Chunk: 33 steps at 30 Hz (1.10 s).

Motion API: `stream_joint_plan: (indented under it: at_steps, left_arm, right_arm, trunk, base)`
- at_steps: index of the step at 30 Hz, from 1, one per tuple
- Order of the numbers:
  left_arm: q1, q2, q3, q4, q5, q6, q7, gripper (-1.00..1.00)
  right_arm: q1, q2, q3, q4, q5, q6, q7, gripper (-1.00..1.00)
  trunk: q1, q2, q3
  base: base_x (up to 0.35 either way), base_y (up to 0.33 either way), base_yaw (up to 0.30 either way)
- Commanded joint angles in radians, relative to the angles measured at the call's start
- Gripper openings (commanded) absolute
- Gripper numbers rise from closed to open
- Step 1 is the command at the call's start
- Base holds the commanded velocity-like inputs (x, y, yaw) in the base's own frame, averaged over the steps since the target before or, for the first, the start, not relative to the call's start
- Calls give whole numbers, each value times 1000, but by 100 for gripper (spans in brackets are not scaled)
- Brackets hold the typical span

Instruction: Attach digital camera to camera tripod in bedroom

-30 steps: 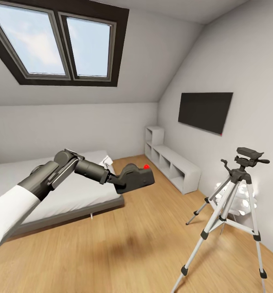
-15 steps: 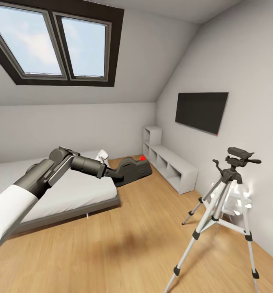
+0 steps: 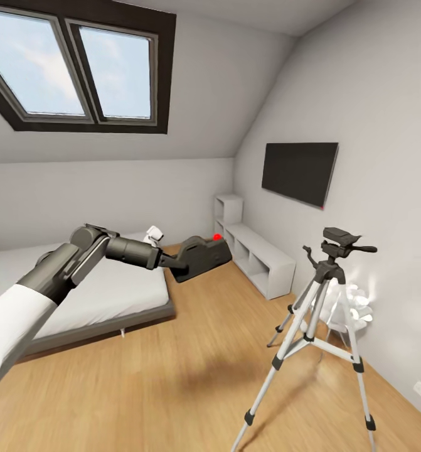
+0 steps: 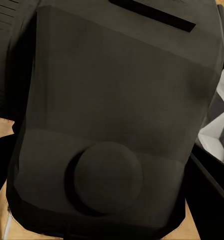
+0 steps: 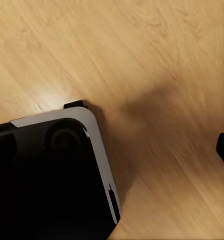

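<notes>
Pale wood floor (image 3: 172,389) runs under white sloped walls and a dark-framed skylight (image 3: 78,69); my view has swung, so everything sits further left than a second ago; the grey-framed bed (image 3: 97,301) lies behind my left arm; the tripod (image 3: 317,339), thin silver legs with black joints, stands near the right wall, well apart from my left claw (image 3: 191,260), which grips the blocky matte-black camera (image 3: 204,254), its red button on top; my right claw's state I cannot tell.

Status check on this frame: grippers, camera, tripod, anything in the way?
Left gripper shut on digital camera, held out above the floor. Camera tripod standing by the right wall, head bare. Open wood floor between them. Right gripper state unreadable.
</notes>
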Motion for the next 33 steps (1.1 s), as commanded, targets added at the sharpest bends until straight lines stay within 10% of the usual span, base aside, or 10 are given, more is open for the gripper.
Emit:
stream_joint_plan:
  at_steps: [1, 15, 25, 28, 33]
  left_arm:
    - [-1, 1, 3, 0, 7, 8, 0, -100]
    - [-22, -24, 121, -74, 3, 121, 17, -100]
    - [-168, -60, 144, -139, 2, 121, 187, -100]
    - [-289, -102, 146, -36, 2, 121, 207, -100]
    - [-338, -161, 146, 59, 1, 121, 211, -100]
  right_arm:
    - [-1, 0, 0, 4, -10, -7, 3, 100]
    - [-1, 2, 0, 4, -10, -7, 3, 100]
    - [-1, 3, 0, 4, -10, -7, 3, 100]
    - [-1, 3, 0, 4, -10, -7, 3, 100]
    - [-1, 4, 0, 4, -10, -7, 3, 100]
  trunk:
    - [1, -1, -1]
    - [1, -1, -1]
    - [1, -1, -1]
    - [1, -1, -1]
    - [1, -1, -1]
  base:
    - [0, -217, 0]
    - [0, -41, 0]
    - [0, 0, 0]
    - [0, 0, 0]
    - [0, 0, 0]
